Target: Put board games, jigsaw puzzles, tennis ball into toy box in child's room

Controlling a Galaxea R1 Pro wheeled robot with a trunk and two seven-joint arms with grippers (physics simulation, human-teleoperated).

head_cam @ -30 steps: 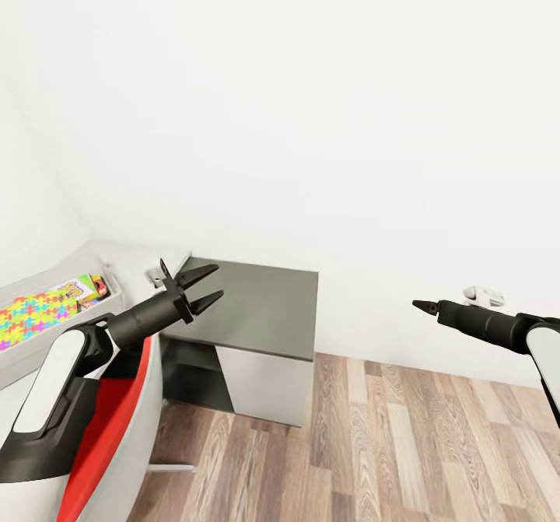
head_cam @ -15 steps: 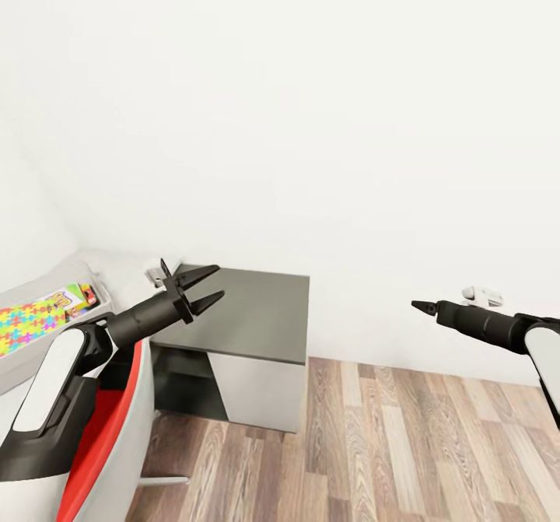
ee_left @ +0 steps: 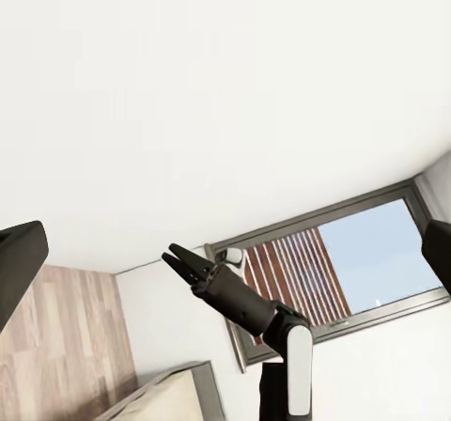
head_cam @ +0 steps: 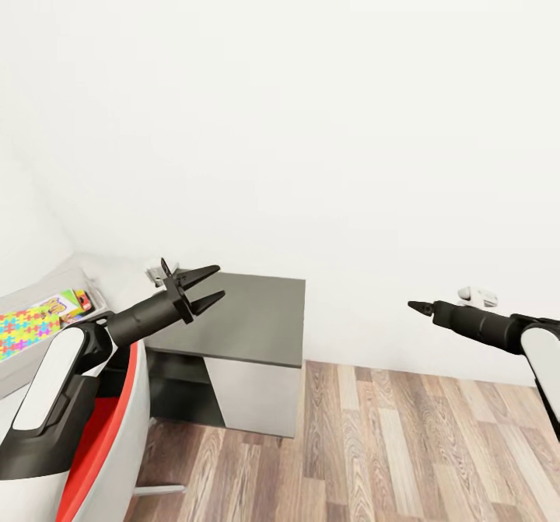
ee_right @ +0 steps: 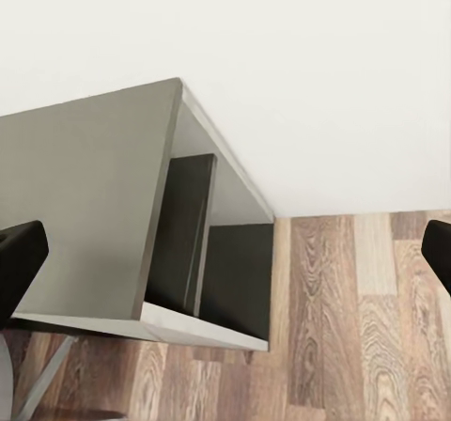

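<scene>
Camera panned right, dark grey cabinet (head_cam: 237, 316) beside wood-plank floor (head_cam: 404, 444).

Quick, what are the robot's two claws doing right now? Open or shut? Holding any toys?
Left gripper: open, holding nothing.
Right gripper: open, as its fingers sit wide apart in the right wrist view; holding nothing.

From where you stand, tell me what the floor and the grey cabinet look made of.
Floor: wood planks or wood-look laminate, going by the brown grain and plank seams, matte. Grey cabinet: probably painted board or laminate, with a flat dark grey top, paler side panel, no grain, low sheen.
</scene>
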